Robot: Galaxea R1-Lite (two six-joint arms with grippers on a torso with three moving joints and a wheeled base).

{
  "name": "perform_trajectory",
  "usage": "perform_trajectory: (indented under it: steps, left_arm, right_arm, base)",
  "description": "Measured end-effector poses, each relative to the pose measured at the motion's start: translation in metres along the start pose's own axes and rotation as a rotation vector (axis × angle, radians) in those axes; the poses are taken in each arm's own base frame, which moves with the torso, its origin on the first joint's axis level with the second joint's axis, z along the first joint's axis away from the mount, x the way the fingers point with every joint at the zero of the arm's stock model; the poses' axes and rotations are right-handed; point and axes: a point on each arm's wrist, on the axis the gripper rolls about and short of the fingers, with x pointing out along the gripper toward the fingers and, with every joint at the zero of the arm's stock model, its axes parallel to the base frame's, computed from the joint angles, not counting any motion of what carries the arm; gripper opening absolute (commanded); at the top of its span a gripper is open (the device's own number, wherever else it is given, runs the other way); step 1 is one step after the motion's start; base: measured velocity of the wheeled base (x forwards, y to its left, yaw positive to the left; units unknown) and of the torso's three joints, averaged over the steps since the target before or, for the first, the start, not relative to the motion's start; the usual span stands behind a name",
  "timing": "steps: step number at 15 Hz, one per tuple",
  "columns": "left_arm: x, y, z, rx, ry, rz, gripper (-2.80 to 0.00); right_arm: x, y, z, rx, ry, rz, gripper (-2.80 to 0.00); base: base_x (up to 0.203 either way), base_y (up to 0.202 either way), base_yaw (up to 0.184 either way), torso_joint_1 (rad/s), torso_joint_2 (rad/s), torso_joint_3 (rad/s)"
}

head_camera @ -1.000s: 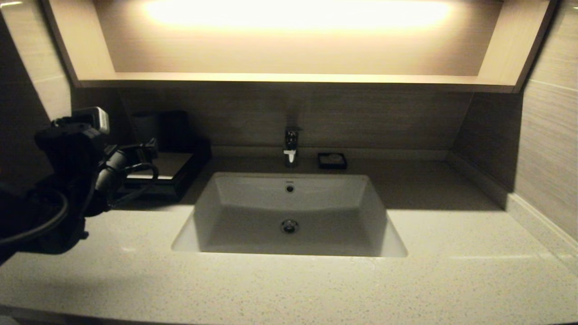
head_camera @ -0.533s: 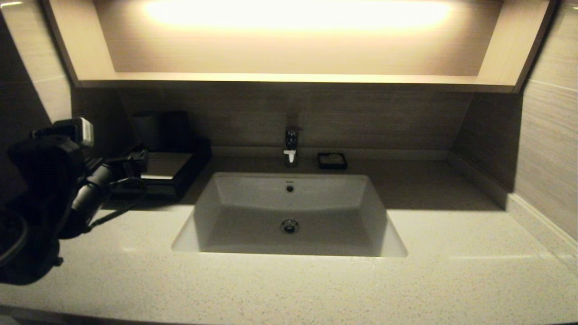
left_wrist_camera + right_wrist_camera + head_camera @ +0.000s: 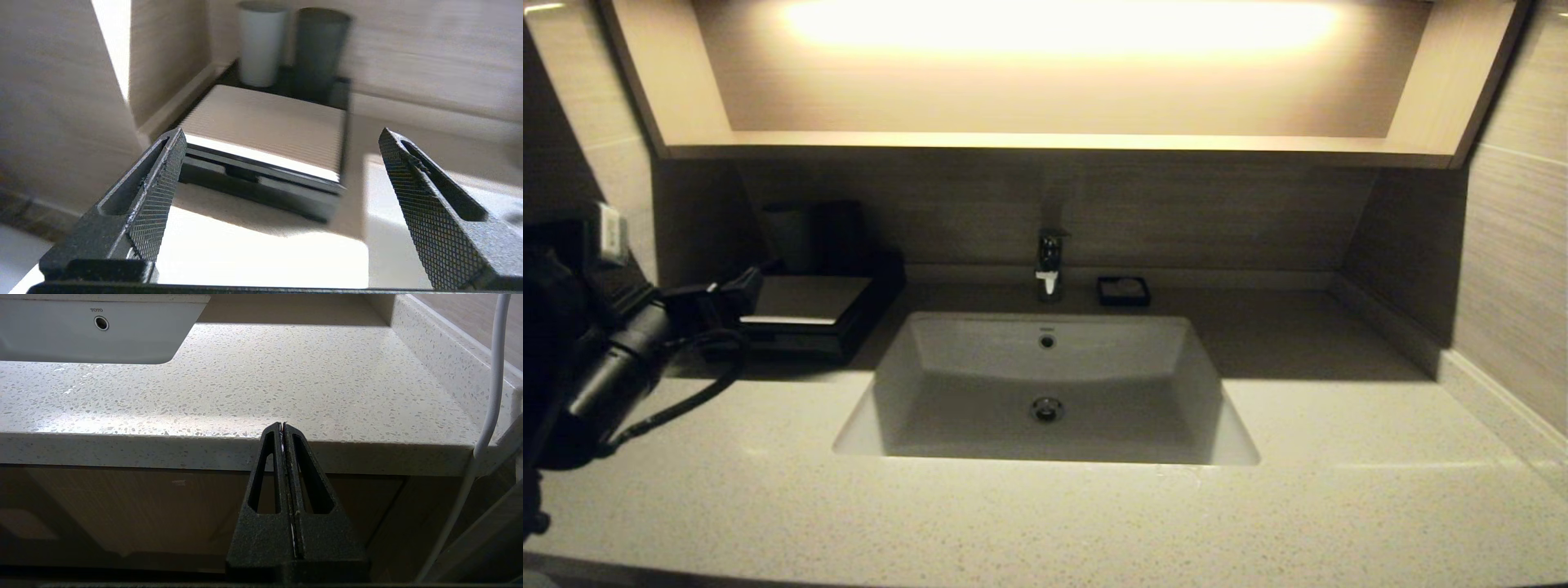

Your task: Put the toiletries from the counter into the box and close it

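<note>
The box (image 3: 809, 304) is low and black with a pale top panel, at the back left of the counter (image 3: 1045, 523). In the left wrist view the box (image 3: 269, 122) lies just ahead, and its front tray (image 3: 261, 190) looks pushed in. My left gripper (image 3: 742, 287) hovers at the box's front left corner; its jaws (image 3: 282, 132) are open and empty. My right gripper (image 3: 283, 425) is shut and empty, parked in front of the counter's edge (image 3: 286, 451), out of the head view. No toiletries show in any view.
A white sink (image 3: 1045, 359) is set in the middle of the counter, with a faucet (image 3: 1049, 261) and a small black soap dish (image 3: 1123, 291) behind it. A white cup (image 3: 261, 45) and a dark cup (image 3: 318, 53) stand behind the box. Walls close both sides.
My left arm has moved to the left and slightly higher, to the front left of the box. The box's pale top now shows more fully.
</note>
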Motion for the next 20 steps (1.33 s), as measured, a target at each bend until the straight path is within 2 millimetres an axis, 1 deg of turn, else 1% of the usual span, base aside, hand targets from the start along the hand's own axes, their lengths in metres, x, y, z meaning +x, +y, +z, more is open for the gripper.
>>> perform_trajectory:
  steps: [1, 5, 9, 10, 12, 16, 20]
  left_arm:
    - [-0.009, 0.001, 0.004, -0.002, -0.004, -0.029, -2.80]
    - [-0.051, 0.008, 0.019, -0.006, -0.023, -0.148, -2.80]
    - [-0.091, 0.015, 0.026, -0.003, 0.044, -0.277, -2.80]
    - [-0.099, 0.016, 0.027, -0.003, 0.059, -0.294, -2.80]
    - [-0.112, 0.019, 0.032, -0.005, 0.025, -0.299, -2.80]
    - [-0.142, 0.026, 0.032, -0.002, 0.010, -0.315, -2.80]
    - [-0.178, 0.033, 0.028, 0.012, 0.024, -0.387, -2.80]
  right_arm:
    - [0.000, 0.000, 0.000, 0.000, 0.000, 0.000, -2.80]
    - [0.000, 0.000, 0.000, 0.000, 0.000, 0.000, -2.80]
    - [0.000, 0.000, 0.000, 0.000, 0.000, 0.000, -2.80]
    - [0.000, 0.000, 0.000, 0.000, 0.000, 0.000, -2.80]
    - [0.000, 0.000, 0.000, 0.000, 0.000, 0.000, -2.80]
    - [0.000, 0.000, 0.000, 0.000, 0.000, 0.000, -2.80]
    - [0.000, 0.000, 0.000, 0.000, 0.000, 0.000, -2.80]
  base:
    - [0.000, 0.000, 0.000, 0.000, 0.00, 0.000]
    - [0.000, 0.000, 0.000, 0.000, 0.00, 0.000]
    - [0.000, 0.000, 0.000, 0.000, 0.00, 0.000]
    - [0.000, 0.000, 0.000, 0.000, 0.00, 0.000]
    - [0.000, 0.000, 0.000, 0.000, 0.00, 0.000]
    - [0.000, 0.000, 0.000, 0.000, 0.00, 0.000]
    - [0.000, 0.000, 0.000, 0.000, 0.00, 0.000]
